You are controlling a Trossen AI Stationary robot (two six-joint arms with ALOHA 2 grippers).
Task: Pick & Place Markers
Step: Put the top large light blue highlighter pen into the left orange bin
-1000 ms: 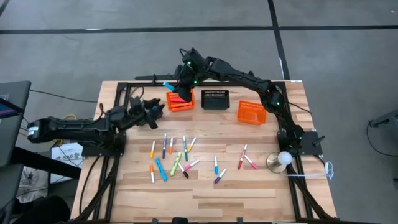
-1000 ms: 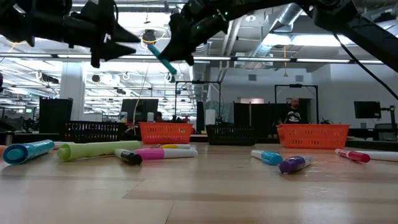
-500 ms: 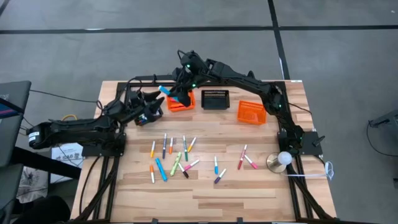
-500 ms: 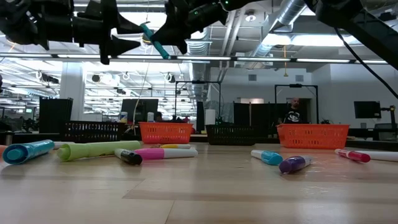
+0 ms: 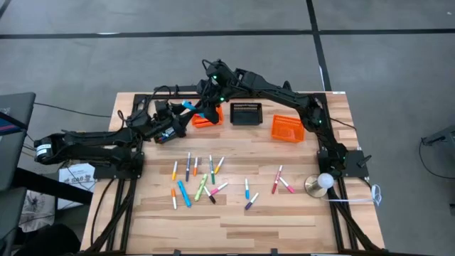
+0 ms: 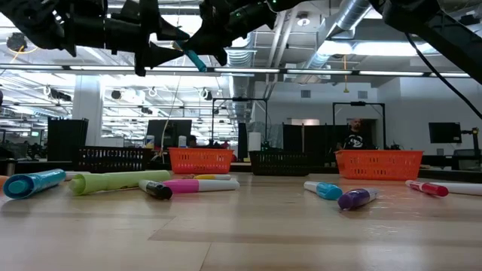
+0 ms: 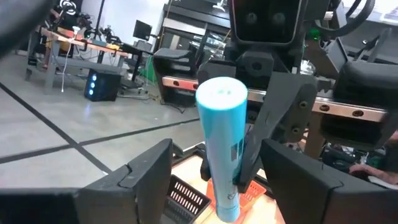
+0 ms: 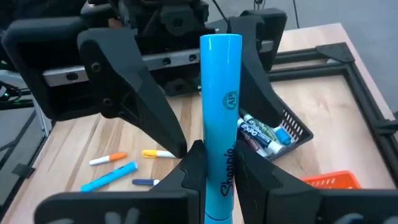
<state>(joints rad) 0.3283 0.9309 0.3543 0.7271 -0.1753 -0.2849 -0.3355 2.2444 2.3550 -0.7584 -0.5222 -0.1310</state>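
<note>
A light blue marker [image 8: 221, 118] is held slanted in mid-air above the table's [image 5: 298, 213] far side, clamped in the right end effector [image 8: 214, 165], its free end between the spread fingers of the left end effector [image 7: 217, 180], which has not closed on it. A few markers lie in the orange basket [image 8: 280, 134]; most markers [image 5: 202, 181] are scattered on the table, so the bulk of the task remains.

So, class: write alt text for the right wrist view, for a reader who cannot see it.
The right end effector holds a light blue marker, while the left end effector faces it, its open fingers on either side of the marker. Behind lie loose markers on the wooden table and a basket holding markers.
</note>
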